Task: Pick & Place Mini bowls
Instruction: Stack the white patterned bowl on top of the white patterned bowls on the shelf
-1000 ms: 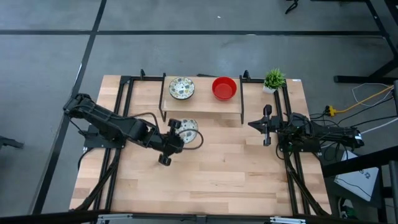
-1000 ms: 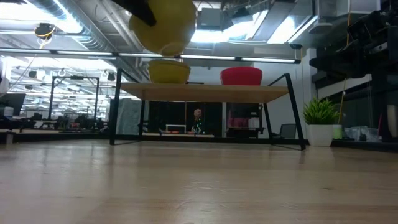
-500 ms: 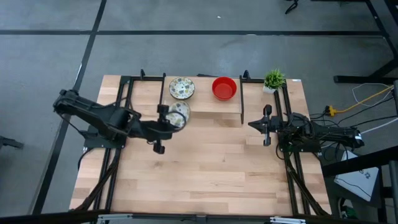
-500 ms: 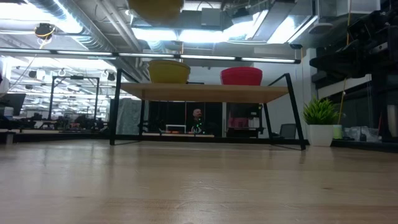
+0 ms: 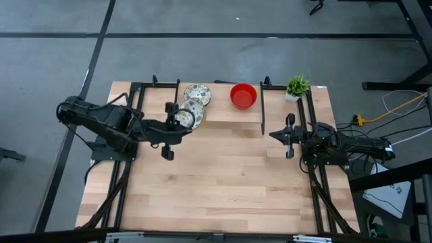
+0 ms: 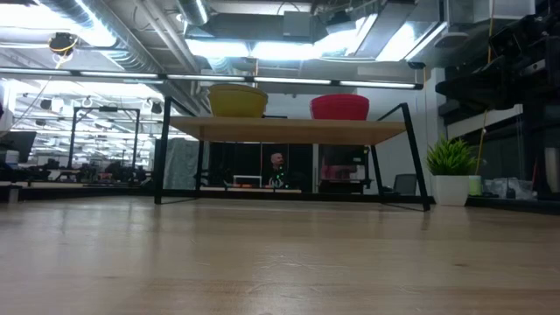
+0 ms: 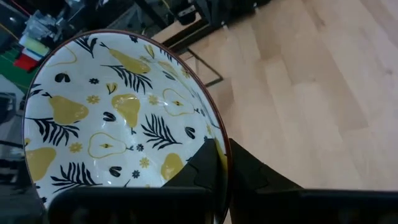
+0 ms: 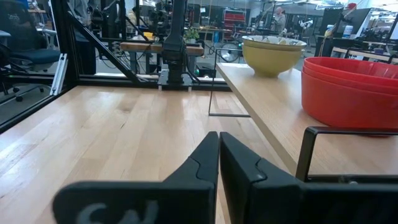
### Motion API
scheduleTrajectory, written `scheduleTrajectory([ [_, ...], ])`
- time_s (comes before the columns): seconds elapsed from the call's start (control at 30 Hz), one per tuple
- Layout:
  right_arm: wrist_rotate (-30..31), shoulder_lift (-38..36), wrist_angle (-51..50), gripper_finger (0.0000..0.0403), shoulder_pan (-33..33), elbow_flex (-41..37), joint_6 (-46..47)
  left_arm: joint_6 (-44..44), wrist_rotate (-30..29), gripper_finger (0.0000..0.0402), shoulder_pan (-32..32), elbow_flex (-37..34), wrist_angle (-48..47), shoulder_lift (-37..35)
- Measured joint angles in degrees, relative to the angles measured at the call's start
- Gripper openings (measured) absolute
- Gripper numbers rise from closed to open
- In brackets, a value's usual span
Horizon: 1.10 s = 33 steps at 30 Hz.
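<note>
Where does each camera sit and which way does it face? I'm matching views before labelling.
High view: overhead, looking straight down on the table; both arms show, left gripper holding a patterned bowl, right gripper waiting.
Low view: table height, facing the raised shelf; no arm shows.
Left wrist view: looks past its fingers into the held bowl.
Right wrist view: looks past shut fingers along the table.
Shared: the red bowl appears in the high, low and right wrist views.

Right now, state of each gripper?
Left gripper: shut on patterned bowl, held by its rim above the shelf.
Right gripper: shut, holding nothing, over the table's right side.
</note>
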Motion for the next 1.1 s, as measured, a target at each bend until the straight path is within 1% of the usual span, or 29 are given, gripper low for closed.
scheduleTrajectory([
  [0.27, 0.0, 0.0, 0.0, 0.0017, 0.0, 0.0, 0.0, 2.1, 0.6, 0.0009, 3.0, 7.6, -10.0, 5.2],
  [0.33, 0.0, 0.0, 0.0, 0.0017, 0.0, 0.0, 0.0, 1.5, 2.9, 0.0009, 3.7, 8.1, -11.3, 6.6],
  [0.43, 0.0, 0.0, 0.0, 0.0017, 0.0, 0.0, 0.0, -0.1, 8.7, 0.0009, 3.8, 8.1, -12.7, 9.2],
  [0.5, 0.0, 0.0, 0.0, 0.0017, 0.0, 0.0, 0.0, -2.0, 11.5, 0.0009, 3.1, 8.1, -14.5, 11.5],
  [0.7, 0.0, 0.0, 0.0, 0.0017, 0.0, 0.0, 0.0, -8.2, 15.3, 0.0009, -0.6, 8.1, -20.8, 20.7],
  [0.83, 0.0, 0.0, 0.0, 0.0017, 0.0, 0.0, 0.0, -9.5, 18.0, 0.0009, -3.7, 8.1, -20.0, 27.4],
  [0.97, 0.0, 0.0, 0.0, 0.0017, 0.0, 0.0, 0.0, -9.1, 18.4, 0.0009, -6.0, 8.1, -17.0, 33.9],
  [1.03, 0.0, 0.0, 0.0, 0.0017, 0.0, 0.0, 0.0, -7.9, 18.8, 0.0009, -6.7, 8.0, -14.5, 36.1],
  [1.1, 0.0, 0.0, 0.0, 0.0017, 0.0, 0.0, 0.0, -6.4, 20.5, 0.0009, -6.7, 8.0, -11.4, 37.0],
])
